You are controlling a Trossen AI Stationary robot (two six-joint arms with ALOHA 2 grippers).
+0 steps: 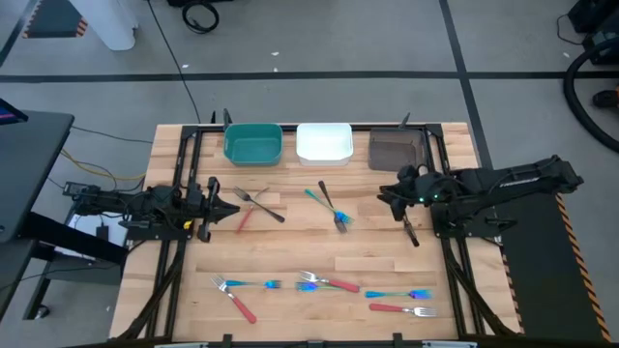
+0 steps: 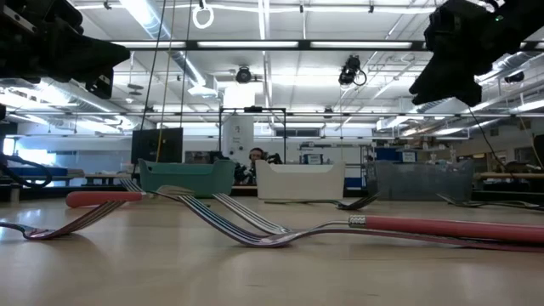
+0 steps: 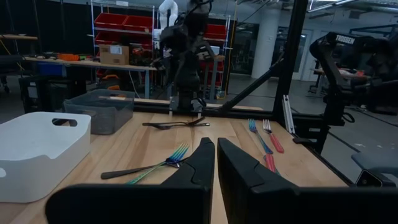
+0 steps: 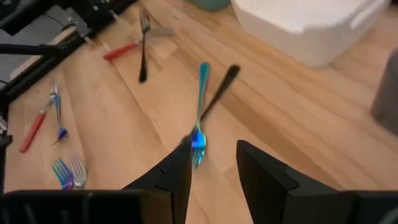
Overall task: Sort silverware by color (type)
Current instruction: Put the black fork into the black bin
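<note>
Several slim forks lie flat on the wooden table. A dark fork (image 1: 261,205) crosses a red-handled one (image 1: 244,220). A blue-teal fork (image 1: 319,200) and a dark fork (image 1: 333,207) lie crossed mid-table; they also show in the right wrist view as the blue-teal fork (image 4: 200,106) and the dark fork (image 4: 217,96). Another dark fork (image 1: 411,231) lies by the right arm. More red and blue forks (image 1: 324,282) line the near edge. My left gripper (image 1: 230,208) (image 3: 216,149) hovers shut at the table's left. My right gripper (image 1: 385,198) (image 4: 211,158) hovers open, right of the crossed pair.
Three bins stand along the far edge: the teal bin (image 1: 253,145), the white bin (image 1: 324,143) and the brown bin (image 1: 397,151). Black frame rails (image 1: 179,184) run along both sides of the table. In the low view a person (image 2: 253,160) sits far behind the bins.
</note>
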